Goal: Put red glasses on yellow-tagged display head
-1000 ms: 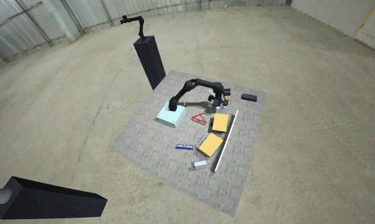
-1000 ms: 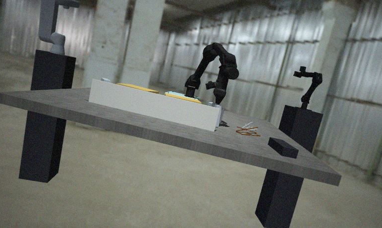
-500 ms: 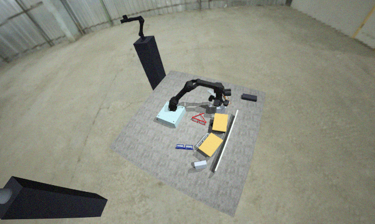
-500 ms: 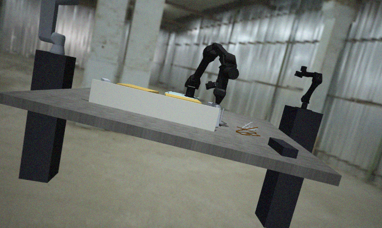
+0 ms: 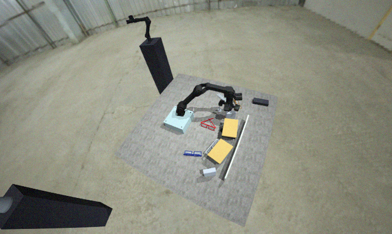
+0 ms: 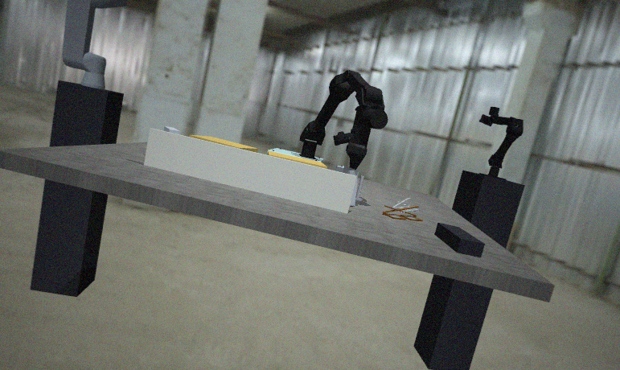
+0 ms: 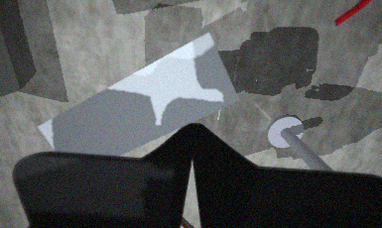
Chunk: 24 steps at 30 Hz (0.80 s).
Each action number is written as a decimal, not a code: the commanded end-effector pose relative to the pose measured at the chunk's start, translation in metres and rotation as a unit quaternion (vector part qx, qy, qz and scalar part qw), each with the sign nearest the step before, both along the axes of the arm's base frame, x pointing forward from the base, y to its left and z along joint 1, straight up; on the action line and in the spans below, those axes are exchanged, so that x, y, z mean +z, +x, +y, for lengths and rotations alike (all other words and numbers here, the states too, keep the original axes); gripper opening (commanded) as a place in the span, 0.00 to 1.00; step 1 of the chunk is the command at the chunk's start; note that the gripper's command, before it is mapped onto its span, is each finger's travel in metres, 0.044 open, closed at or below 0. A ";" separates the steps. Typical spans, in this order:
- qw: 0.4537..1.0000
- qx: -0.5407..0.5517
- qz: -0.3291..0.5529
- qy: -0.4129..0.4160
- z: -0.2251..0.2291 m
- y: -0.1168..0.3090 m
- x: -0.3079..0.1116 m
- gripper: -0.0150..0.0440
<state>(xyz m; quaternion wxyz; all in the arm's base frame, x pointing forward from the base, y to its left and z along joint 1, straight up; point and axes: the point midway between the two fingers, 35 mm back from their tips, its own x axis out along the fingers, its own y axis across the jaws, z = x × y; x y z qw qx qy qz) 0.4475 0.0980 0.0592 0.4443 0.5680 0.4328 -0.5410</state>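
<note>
The red glasses (image 5: pixel 208 125) lie on the table between the pale blue base box and the far yellow-topped block; a bit of red (image 7: pixel 352 12) shows at the top right of the wrist view. The far yellow-topped block (image 5: pixel 230 127) and the near yellow-topped block (image 5: pixel 219 151) stand side by side. Which shape is a display head, and any yellow tag, I cannot make out. My gripper (image 5: pixel 229 108) (image 6: pixel 355 166) (image 7: pixel 193 130) points down above the table beside a pale block (image 7: pixel 182 74), away from the red glasses. It is shut, with nothing between the fingers.
A long white wall (image 5: pixel 237 146) (image 6: pixel 248 172) stands to the right of the yellow-topped blocks. Blue glasses (image 5: pixel 192 155) and a small white block (image 5: pixel 209 172) lie nearer. A thin post on a round foot (image 7: pixel 278 133) stands beside my fingers. A dark block (image 5: pixel 260 101) (image 6: pixel 459 239) lies at the far end.
</note>
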 end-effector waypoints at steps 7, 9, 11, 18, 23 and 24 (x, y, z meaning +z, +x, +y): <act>1.000 0.003 0.001 -0.001 -0.002 0.003 0.000 0.25; 1.000 0.003 0.001 -0.001 -0.002 0.004 0.000 0.25; 1.000 0.003 0.001 -0.001 -0.002 0.005 0.000 0.25; 1.000 0.003 0.001 -0.001 -0.003 0.007 0.000 0.25; 1.000 0.003 0.001 -0.001 -0.003 0.009 0.000 0.25; 1.000 0.003 0.001 -0.001 -0.003 0.009 0.000 0.25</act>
